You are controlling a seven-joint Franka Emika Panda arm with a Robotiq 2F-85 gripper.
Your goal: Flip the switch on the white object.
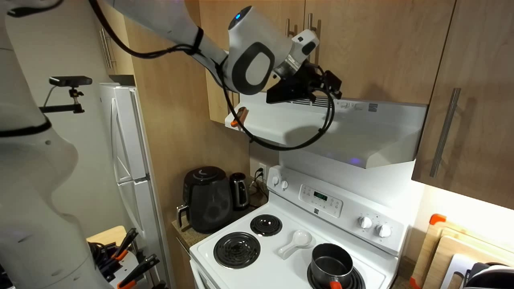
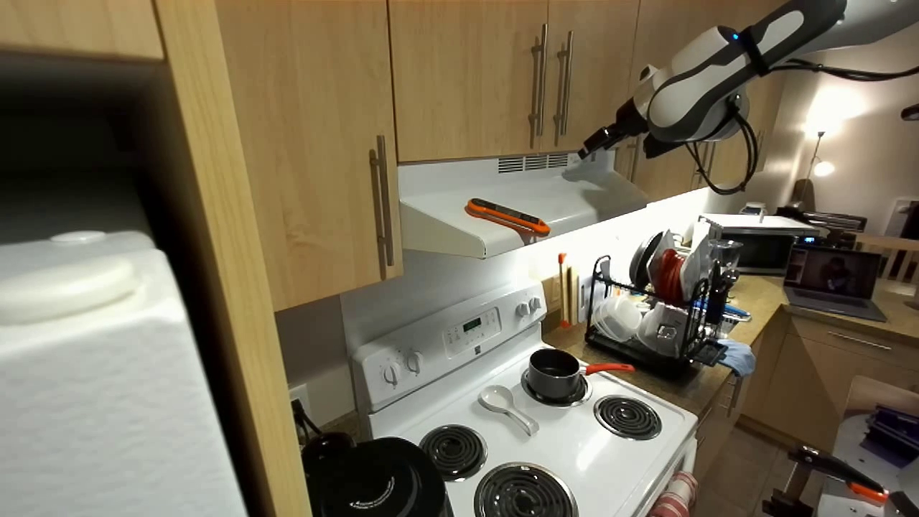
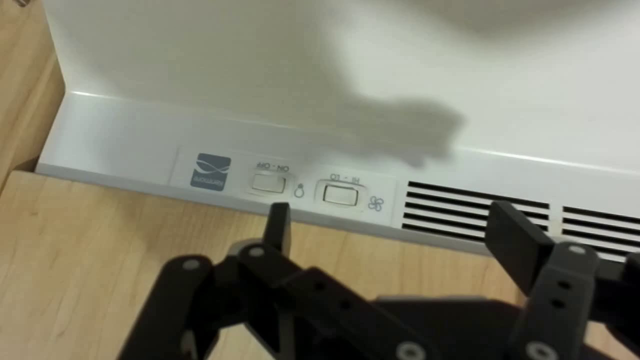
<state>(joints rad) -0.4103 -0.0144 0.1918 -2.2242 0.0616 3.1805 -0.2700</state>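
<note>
The white range hood (image 1: 385, 128) hangs under wooden cabinets; it also shows in an exterior view (image 2: 441, 208) and in the wrist view (image 3: 200, 60). In the wrist view its upper strip stands upside down, with an ON-OFF light switch (image 3: 269, 183) and a HI-LO fan switch (image 3: 341, 195) beside dark vent slots. My gripper (image 3: 392, 206) is open and empty. One fingertip appears just beside the light switch, the other over the vents; they look apart from the hood. The gripper also shows in both exterior views (image 1: 334, 84) (image 2: 585, 152), at the hood's upper strip.
Cabinet doors (image 2: 467, 86) with metal handles rise above the hood. An orange and black tool (image 2: 508, 217) is on the hood's slope. Below is a white stove (image 1: 277, 277) with a pot (image 1: 331, 263) and spoon rest (image 1: 297, 243). A cable loop (image 1: 297, 148) hangs from the arm.
</note>
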